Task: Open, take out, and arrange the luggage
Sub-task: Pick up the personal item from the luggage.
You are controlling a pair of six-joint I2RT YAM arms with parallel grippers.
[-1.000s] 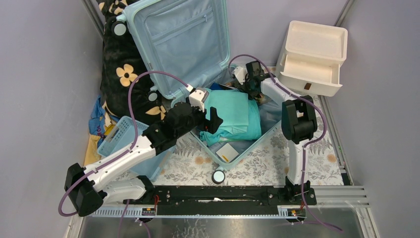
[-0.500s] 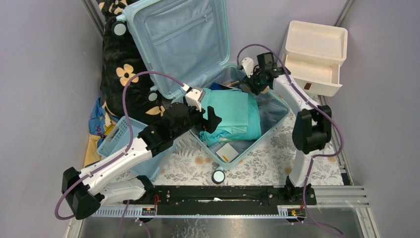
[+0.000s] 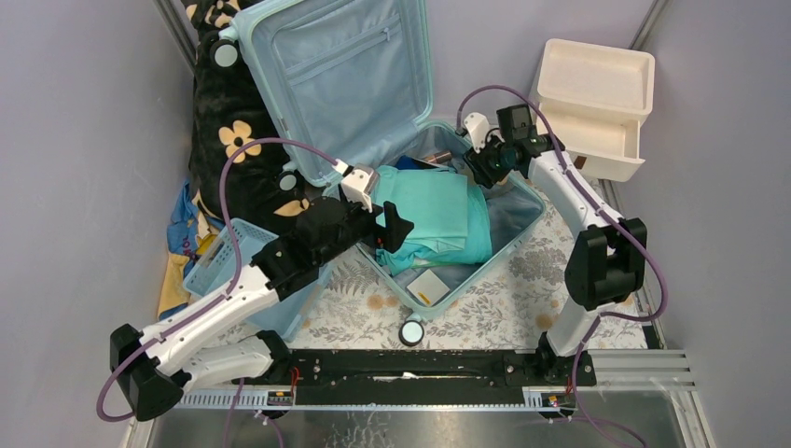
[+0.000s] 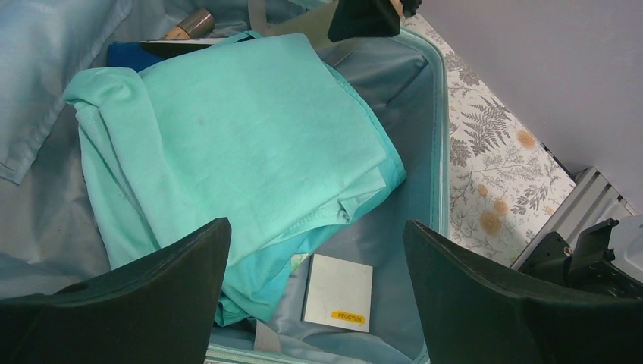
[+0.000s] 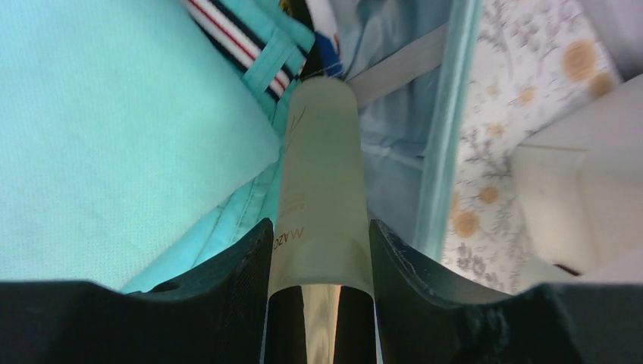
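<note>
The pale aqua luggage (image 3: 332, 77) lies open, its lid propped against the back and its base (image 3: 511, 217) on the mat. A folded teal garment (image 3: 438, 217) fills the base, with a white card box (image 4: 339, 290) beside it. My left gripper (image 3: 391, 224) hovers open over the garment's left edge. My right gripper (image 3: 482, 162) is at the base's far right corner. It is shut on a pale cream tube (image 5: 320, 189) with a light tan cap, which is held above the garment (image 5: 114, 136) and the suitcase rim (image 5: 447, 152).
A cream drawer unit (image 3: 592, 105) stands at the back right, its lower drawer pulled out. A blue plastic basket (image 3: 224, 254) sits left of the suitcase. A black flowered cushion (image 3: 228, 131) is behind it. A brown tube (image 4: 194, 23) and a striped item (image 5: 227, 34) lie in the suitcase.
My right arm has swung up and to the right, carrying the tube away from the suitcase's back corner. My left arm has shifted slightly left; its gripper stays open.
</note>
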